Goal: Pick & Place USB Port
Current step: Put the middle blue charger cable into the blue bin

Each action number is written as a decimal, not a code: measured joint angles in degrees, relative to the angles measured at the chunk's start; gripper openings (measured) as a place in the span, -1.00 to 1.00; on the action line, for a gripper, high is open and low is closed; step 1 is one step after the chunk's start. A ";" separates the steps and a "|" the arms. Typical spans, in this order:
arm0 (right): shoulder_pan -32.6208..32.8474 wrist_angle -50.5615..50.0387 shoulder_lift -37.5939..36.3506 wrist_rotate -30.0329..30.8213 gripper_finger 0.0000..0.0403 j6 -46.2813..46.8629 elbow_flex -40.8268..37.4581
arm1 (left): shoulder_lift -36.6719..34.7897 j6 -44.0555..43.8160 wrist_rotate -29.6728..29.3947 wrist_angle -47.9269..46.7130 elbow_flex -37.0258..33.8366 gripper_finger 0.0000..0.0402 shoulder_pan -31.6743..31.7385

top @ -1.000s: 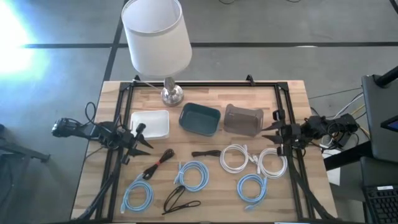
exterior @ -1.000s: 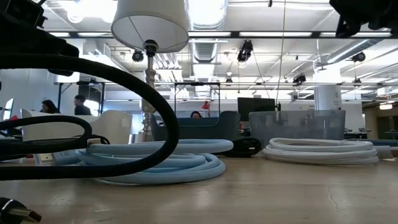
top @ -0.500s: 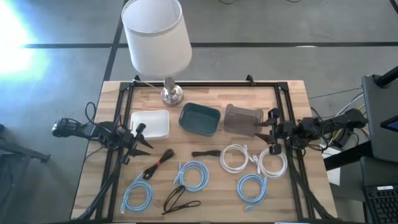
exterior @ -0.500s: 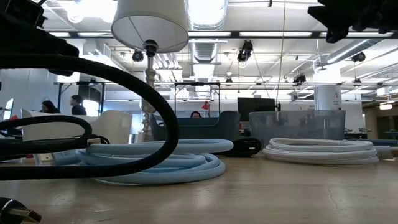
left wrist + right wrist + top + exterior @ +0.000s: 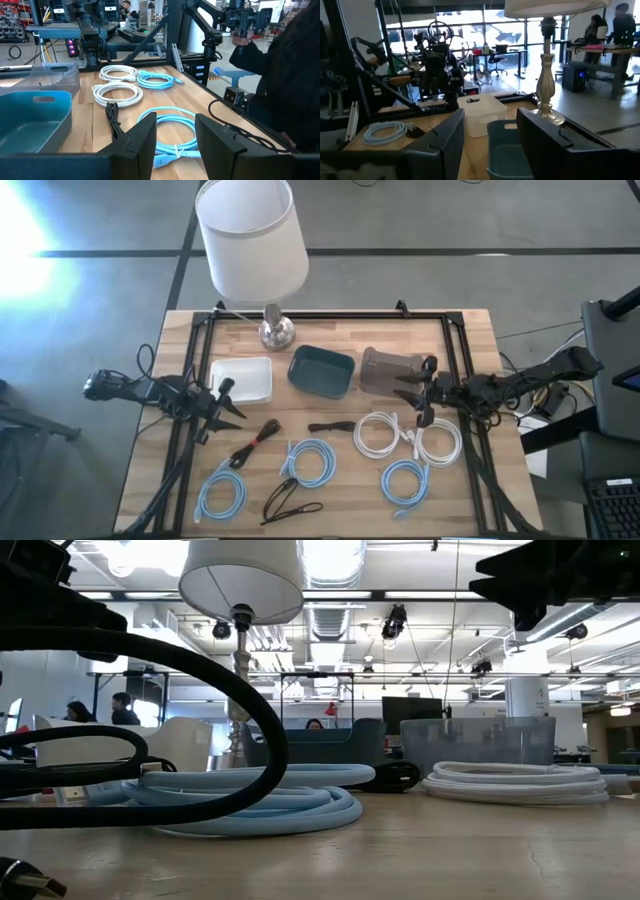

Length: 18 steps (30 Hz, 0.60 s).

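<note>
Several coiled cables lie flat on the wooden table: two white coils [image 5: 378,432] [image 5: 437,442], three light blue coils [image 5: 312,463] [image 5: 405,480] [image 5: 220,495] and black cables [image 5: 255,442] [image 5: 290,500] [image 5: 333,425]. My right gripper [image 5: 410,393] [image 5: 490,145] is open and hovers above the table between the clear bin [image 5: 390,372] and the white coils, touching nothing. It shows dark at the low view's top right [image 5: 560,570]. My left gripper [image 5: 232,405] [image 5: 175,145] is open and waits near the white bin [image 5: 243,379].
A white bin, a teal bin [image 5: 321,371] and the clear bin stand in a row across the table's middle. A lamp [image 5: 272,328] with a big white shade stands at the far edge. A black frame [image 5: 330,315] runs around the table. People show in the room behind.
My right gripper has moved from the table's right edge toward the left, coming in over the table beside the clear bin, with its arm stretching out behind it. Nothing on the table has moved.
</note>
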 joint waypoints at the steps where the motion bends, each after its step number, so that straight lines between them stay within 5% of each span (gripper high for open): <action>1: 0.00 -0.04 -0.02 0.00 -0.14 -0.82 0.04 | 0.00 0.00 0.00 0.02 -0.02 -0.30 0.02; 18: 0.00 0.38 3.69 0.04 -0.14 -1.84 0.04 | 0.00 0.00 0.00 0.00 -0.02 -0.30 0.00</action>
